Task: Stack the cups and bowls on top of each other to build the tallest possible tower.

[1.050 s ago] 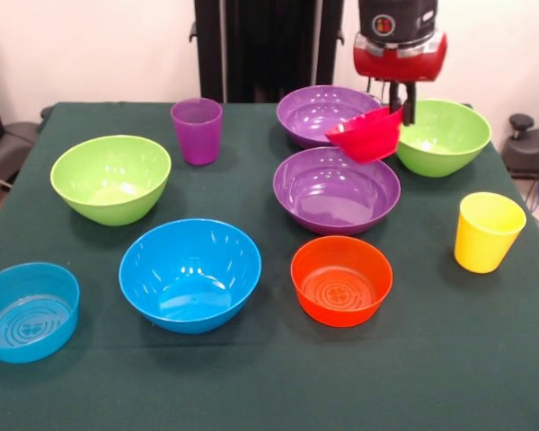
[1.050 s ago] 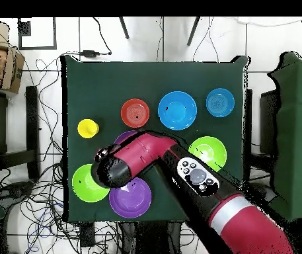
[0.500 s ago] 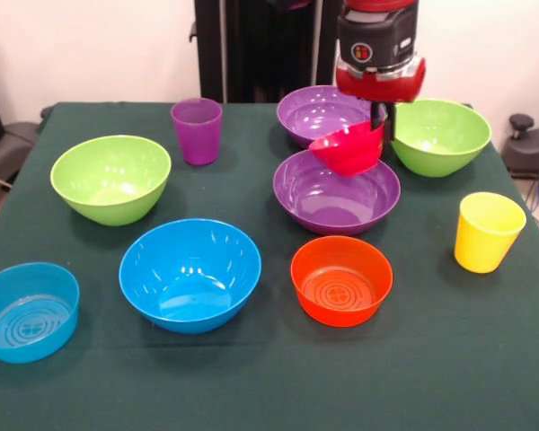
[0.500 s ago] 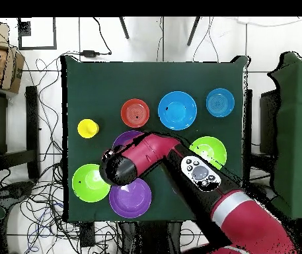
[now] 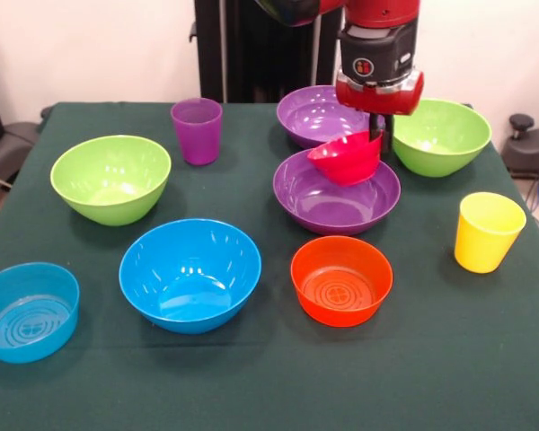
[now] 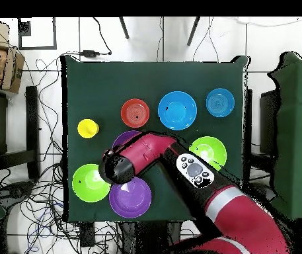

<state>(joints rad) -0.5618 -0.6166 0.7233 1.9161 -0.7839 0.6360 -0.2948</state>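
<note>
1. The robot's claw [image 5: 375, 136] is closed on the right rim of the small glossy red-pink plastic bowl [image 5: 347, 158], which hangs tilted, its opening turned toward the camera's left.
2. Taking the near wide purple plastic bowl [image 5: 334, 201] as landmark: the red-pink bowl sits over that bowl's far inner part, still largely above the rim; contact with the purple surface cannot be told.
3. Just behind the landmark stands the second wide purple bowl [image 5: 316, 111], their rims nearly touching; the red and black arm [image 6: 154, 155] covers much of the landmark in the overhead view.
4. To the landmark's far right sits a lime green round bowl [image 5: 440, 135], close by, a narrow strip of cloth between.
5. In front of the landmark, near, lies the small orange bowl [image 5: 341, 278], ridged rings on its floor.
6. To the landmark's right, well apart, stands the yellow tapered plastic tumbler [image 5: 488, 232], upright, close to the edge of the table [image 5: 413, 377].
7. Left of the landmark: the large blue bowl [image 5: 190, 272] in front-left, another lime green bowl [image 5: 111, 177] farther left, the translucent purple tumbler [image 5: 197, 130] far-left, the small translucent blue bowl [image 5: 27, 310] at the near-left edge.
8. Widest bare green cloth lies along the near edge, in front of the orange bowl.
</note>
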